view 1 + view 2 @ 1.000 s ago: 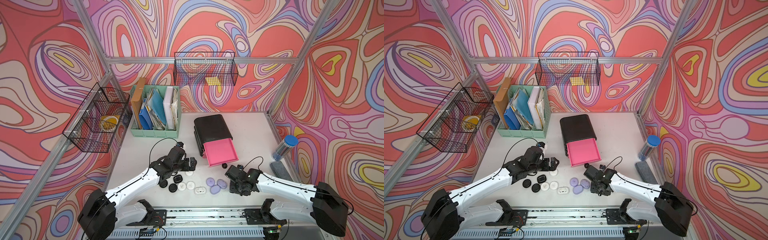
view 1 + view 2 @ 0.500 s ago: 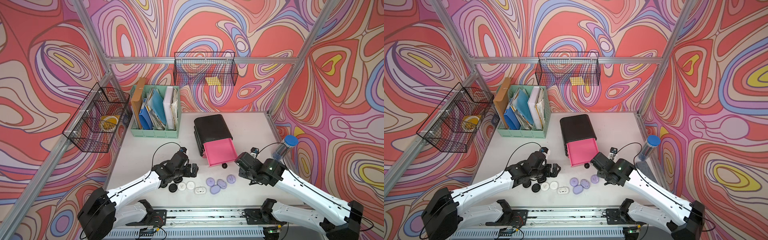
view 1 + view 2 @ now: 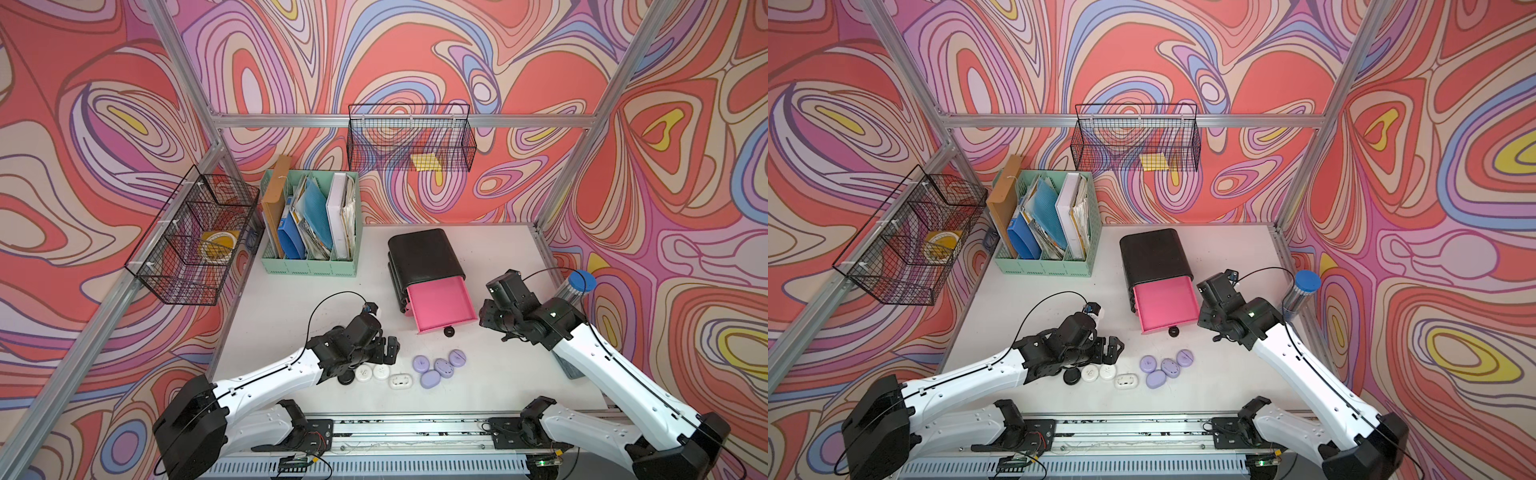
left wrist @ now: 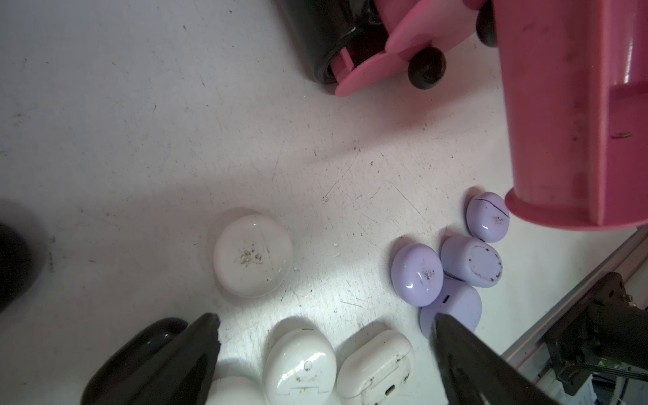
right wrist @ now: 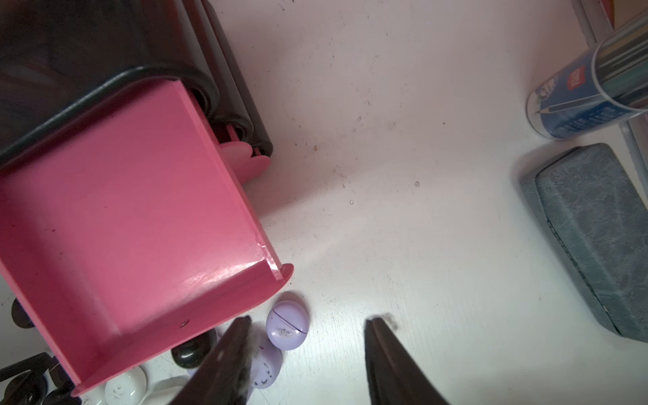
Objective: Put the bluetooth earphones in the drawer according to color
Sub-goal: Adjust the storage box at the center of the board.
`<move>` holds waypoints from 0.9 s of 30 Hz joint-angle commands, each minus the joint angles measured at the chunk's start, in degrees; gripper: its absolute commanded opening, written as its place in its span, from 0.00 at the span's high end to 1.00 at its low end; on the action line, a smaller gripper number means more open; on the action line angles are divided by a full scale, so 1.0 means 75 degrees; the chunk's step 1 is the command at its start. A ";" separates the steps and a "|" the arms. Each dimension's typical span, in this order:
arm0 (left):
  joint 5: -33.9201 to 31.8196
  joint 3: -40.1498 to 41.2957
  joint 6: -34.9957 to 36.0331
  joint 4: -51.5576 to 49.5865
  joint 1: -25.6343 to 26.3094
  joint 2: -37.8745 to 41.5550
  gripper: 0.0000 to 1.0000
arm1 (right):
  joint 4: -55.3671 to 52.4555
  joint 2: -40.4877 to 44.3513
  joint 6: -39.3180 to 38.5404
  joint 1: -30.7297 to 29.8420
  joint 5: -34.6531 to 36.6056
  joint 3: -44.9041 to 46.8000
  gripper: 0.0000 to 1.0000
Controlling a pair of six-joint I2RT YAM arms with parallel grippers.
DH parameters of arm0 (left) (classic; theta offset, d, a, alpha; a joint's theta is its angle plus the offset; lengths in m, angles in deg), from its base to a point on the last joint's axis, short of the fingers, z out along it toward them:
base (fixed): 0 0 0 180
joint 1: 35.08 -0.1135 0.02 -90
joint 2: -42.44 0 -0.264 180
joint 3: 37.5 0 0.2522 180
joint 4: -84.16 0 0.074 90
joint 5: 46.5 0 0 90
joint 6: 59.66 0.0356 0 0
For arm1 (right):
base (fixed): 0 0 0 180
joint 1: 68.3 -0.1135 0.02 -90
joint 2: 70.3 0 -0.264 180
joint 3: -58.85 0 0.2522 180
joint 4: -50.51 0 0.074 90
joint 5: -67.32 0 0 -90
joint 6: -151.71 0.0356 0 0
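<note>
The drawer cabinet (image 3: 424, 253) (image 3: 1154, 253) is glossy black, and its top pink drawer (image 3: 440, 303) (image 5: 129, 228) is pulled out and empty. Several purple earphone cases (image 3: 438, 368) (image 4: 417, 273) lie in front of it. Four white cases (image 3: 380, 372) (image 4: 299, 364) lie to their left. A black case (image 3: 345, 379) shows partly under my left arm. My left gripper (image 3: 388, 351) (image 4: 324, 326) is open, low over the white cases. My right gripper (image 3: 486, 316) (image 5: 308, 322) is open and empty, right of the drawer front.
A mint-green file organizer (image 3: 309, 232) stands at the back left. Wire baskets (image 3: 409, 141) hang on the walls. A blue-capped pencil tube (image 3: 579, 286) and a grey case (image 5: 596, 238) sit by the table's right edge. The drawer's black knob (image 3: 449, 331) juts forward.
My right gripper has pulled back from the purple cases to beside the open drawer, leaving a purple case at the group's right end. My left gripper has slid closer to the white cases.
</note>
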 commanded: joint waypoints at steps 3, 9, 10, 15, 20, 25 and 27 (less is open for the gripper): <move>0.0090 -0.1487 0.0529 -0.0491 -0.0750 -0.0446 0.01 | 0.1231 -0.0718 -0.1544 0.1641 -0.1777 -0.0366 0.44; 0.0991 -0.2552 0.0538 0.0037 -0.1496 -0.1161 0.01 | 0.1758 -0.2078 -0.2109 0.2679 -0.2462 -0.1055 0.44; 0.1104 -0.2729 0.0532 0.0036 -0.1638 -0.1307 0.01 | 0.1829 -0.2284 -0.2202 0.2812 -0.2655 -0.1136 0.44; 0.2439 -0.3138 -0.0046 0.0823 -0.2364 -0.2089 0.03 | 0.2091 -0.3226 -0.2478 0.2962 -0.3580 -0.1530 0.45; 0.3043 -0.3745 -0.0444 0.1260 -0.2379 -0.2938 0.03 | 0.2156 -0.3905 -0.2620 0.2960 -0.3959 -0.1841 0.46; 0.2966 -0.4331 -0.0537 0.1228 -0.2379 -0.3575 0.03 | 0.2245 -0.4474 -0.2684 0.2965 -0.4238 -0.2279 0.47; 0.2907 -0.4594 -0.0520 0.1205 -0.2373 -0.3810 0.04 | 0.2261 -0.4691 -0.2677 0.2956 -0.4271 -0.2498 0.47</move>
